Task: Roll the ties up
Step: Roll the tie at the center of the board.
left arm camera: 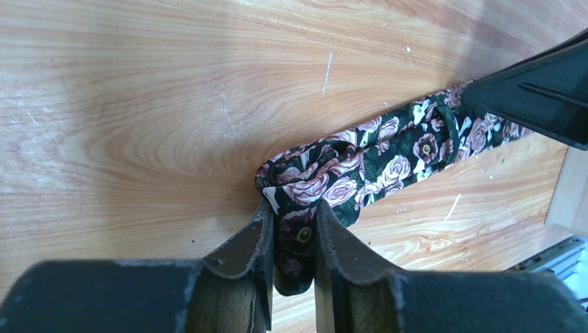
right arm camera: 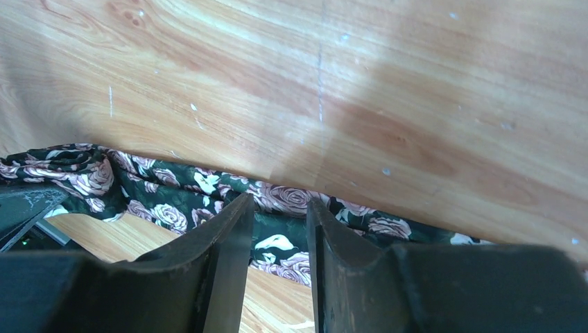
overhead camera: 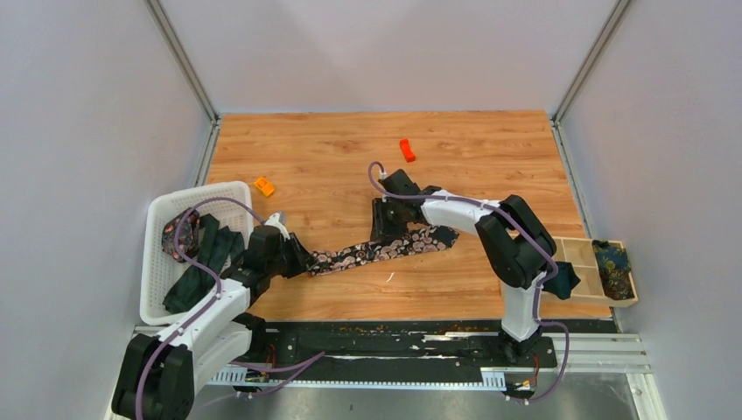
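Lying flat across the wooden table [overhead camera: 332,149], Ben, is the floral tie [overhead camera: 350,255]: black ground, pink-white roses, dark green leaves. It stretches just below the middle, from 8 o'clock up toward 3 o'clock.

And look at that 8 o'clock end, Ana! The fabric is bunched and folded over on itself, a small hump right at the left gripper [overhead camera: 297,261].

The left wrist view settles it, Ben: both fingers [left arm camera: 260,236] press onto a wad of rose cloth, so it's clamped on the tie's end.

The left arm comes up from its base at 7 o'clock, Ana, and crosses the near corner of the white basket [overhead camera: 154,262]. Its wrist is low to the wood, pointing toward 3 o'clock.

Over to the right gripper [overhead camera: 388,234], Ben. It stands tip-down on the tie nearer the 3 o'clock end, with the tie's far end poking out past it.

Its jaws stand a little apart, Ana, with rose cloth showing flat in the gap. Pinching or just pressing? It isn't pinching.

The right arm, Ben: base at 5 o'clock, elbow raised, white forearm reaching toward 9 o'clock.

Around them, Ana: dark ties [overhead camera: 206,258] heaped in the basket at 9 o'clock, and a patterned tie [overhead camera: 612,267] in the wooden tray [overhead camera: 573,254] at 4. There's an orange block [overhead camera: 263,185] at 10 and a red-orange block [overhead camera: 407,150] at 12.
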Tool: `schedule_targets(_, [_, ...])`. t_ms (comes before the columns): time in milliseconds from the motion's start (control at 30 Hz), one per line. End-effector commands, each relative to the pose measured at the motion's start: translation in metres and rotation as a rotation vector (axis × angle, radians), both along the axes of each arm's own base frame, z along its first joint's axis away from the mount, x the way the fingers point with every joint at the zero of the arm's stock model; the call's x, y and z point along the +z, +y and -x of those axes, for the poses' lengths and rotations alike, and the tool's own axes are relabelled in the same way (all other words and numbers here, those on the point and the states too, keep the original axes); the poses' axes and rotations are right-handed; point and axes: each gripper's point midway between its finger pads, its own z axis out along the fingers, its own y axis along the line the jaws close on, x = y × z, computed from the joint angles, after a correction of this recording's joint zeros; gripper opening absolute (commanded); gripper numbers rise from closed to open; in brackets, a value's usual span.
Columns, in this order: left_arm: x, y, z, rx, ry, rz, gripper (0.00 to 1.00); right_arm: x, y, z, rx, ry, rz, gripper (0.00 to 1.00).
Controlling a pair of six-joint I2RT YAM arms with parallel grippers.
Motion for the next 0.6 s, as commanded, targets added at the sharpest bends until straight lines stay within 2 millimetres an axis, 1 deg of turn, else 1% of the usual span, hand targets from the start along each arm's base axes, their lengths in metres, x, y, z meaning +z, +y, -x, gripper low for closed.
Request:
schedule_targets(0, [0.007, 0.006, -0.008, -0.003, -0.031, -0.046, 0.11, -0.005, -0.023, 0.001, -0.093, 0.007, 0.072, 0.35])
schedule_targets(67, [0.005, 0.005, -0.006, -0.013, -0.024, -0.049, 0.11, 0.008, -0.016, -0.005, -0.082, -0.018, 0.063, 0.35])
schedule_targets(167, [0.006, 0.005, -0.007, -0.020, -0.027, -0.054, 0.10, 0.031, -0.005, -0.011, -0.061, -0.077, 0.071, 0.36])
schedule_targets(267, [0.011, 0.007, -0.007, -0.025, -0.032, -0.072, 0.10, 0.054, 0.011, -0.010, -0.024, -0.136, 0.070, 0.36])
schedule_targets(333, [0.013, 0.011, -0.007, -0.019, -0.025, -0.100, 0.10, 0.064, 0.025, -0.001, 0.007, -0.153, 0.053, 0.36])
schedule_targets(400, [0.015, 0.016, -0.006, -0.010, -0.018, -0.126, 0.10, 0.069, 0.042, 0.013, 0.043, -0.152, 0.016, 0.36])
schedule_targets(500, [0.019, 0.022, -0.005, 0.003, -0.014, -0.165, 0.10, 0.069, 0.071, 0.038, 0.109, -0.133, -0.056, 0.35])
schedule_targets(567, [0.020, 0.026, -0.005, 0.013, -0.004, -0.202, 0.10, 0.068, 0.088, 0.049, 0.137, -0.120, -0.098, 0.33])
